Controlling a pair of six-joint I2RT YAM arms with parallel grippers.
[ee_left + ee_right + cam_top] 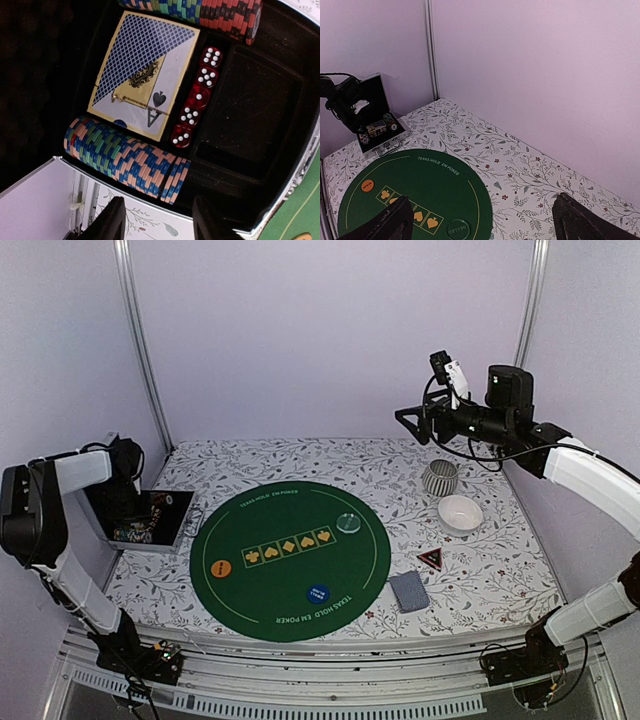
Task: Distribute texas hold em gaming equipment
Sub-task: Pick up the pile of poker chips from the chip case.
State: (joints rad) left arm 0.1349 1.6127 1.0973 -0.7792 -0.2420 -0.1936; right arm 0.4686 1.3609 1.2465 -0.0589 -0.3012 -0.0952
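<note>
My left gripper (pixel 128 512) hangs open and empty over the open black case (pixel 152 521) at the table's left edge. In the left wrist view it (pixel 160 222) is just above a row of blue, orange and green striped poker chips (pixel 125 155). A boxed deck with a blue lattice back (pixel 145 75) and several red dice (pixel 197 97) lie behind the chips. My right gripper (pixel 412 422) is open and empty, raised high at the back right. On the green mat (pixel 290 615) lie an orange button (pixel 222 568), a blue button (pixel 318 593) and a clear disc (pixel 348 523). A red-black triangle marker (pixel 430 559) and grey-blue cards (pixel 408 591) lie right of the mat.
A ribbed grey cup (pixel 439 477) and a white bowl (pixel 460 513) stand at the back right on the floral tablecloth. The case's lid stands open against the left wall. A second chip row (pixel 210 12) lines the case's far side, and an empty tray slot (pixel 250 115) is right of the dice.
</note>
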